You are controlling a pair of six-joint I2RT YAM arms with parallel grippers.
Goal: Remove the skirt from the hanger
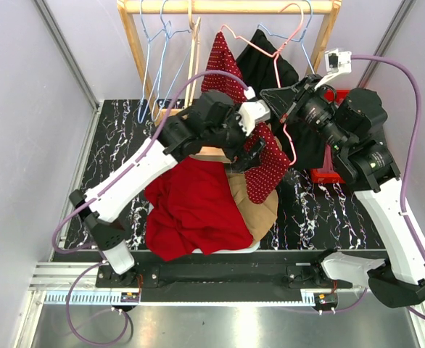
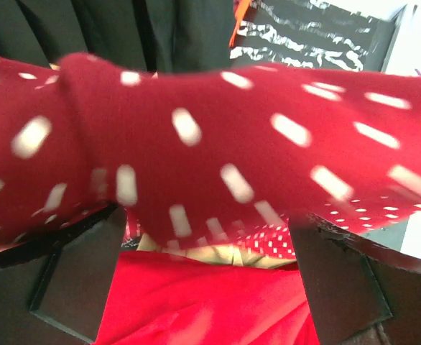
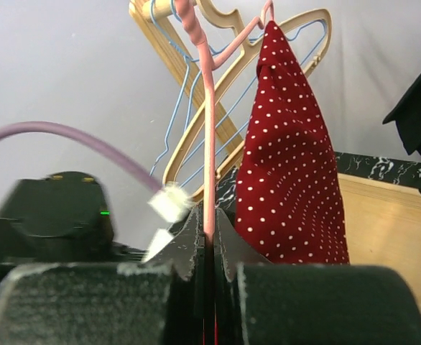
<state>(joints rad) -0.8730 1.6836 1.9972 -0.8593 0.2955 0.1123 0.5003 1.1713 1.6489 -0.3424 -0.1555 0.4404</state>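
In the right wrist view, the right gripper (image 3: 209, 248) was pinched tight on the wire of the pink hanger (image 3: 209, 144), which rose straight up from between its fingers. The polka-dot skirt (image 3: 289, 180) hung just beside it on the right, with its peak at the hanger's shoulder. In the left wrist view, the left gripper (image 2: 207, 280) stood wide apart and clamped on nothing. The skirt (image 2: 218, 151) lay draped crosswise over the gap between the fingers (image 2: 74, 277), with a plain red garment (image 2: 196, 309) below. From the top external camera, the skirt (image 1: 268, 165) ran lengthwise from the rail (image 1: 227, 7) down toward the near edge. Its lower end lay at the left gripper (image 1: 250, 148), so the left arm seemed the nearer one to draw it down and off while the right gripper (image 1: 281, 101) steadied the hanger. The count was one skirt, one pink hanger, one wooden hanger (image 1: 194, 43) and at least two blue wire hangers (image 1: 151, 58). There was also one black garment (image 1: 270, 61) on the rail, and the red garment (image 1: 191, 210) and a tan garment (image 1: 260, 210) were piled on the table.
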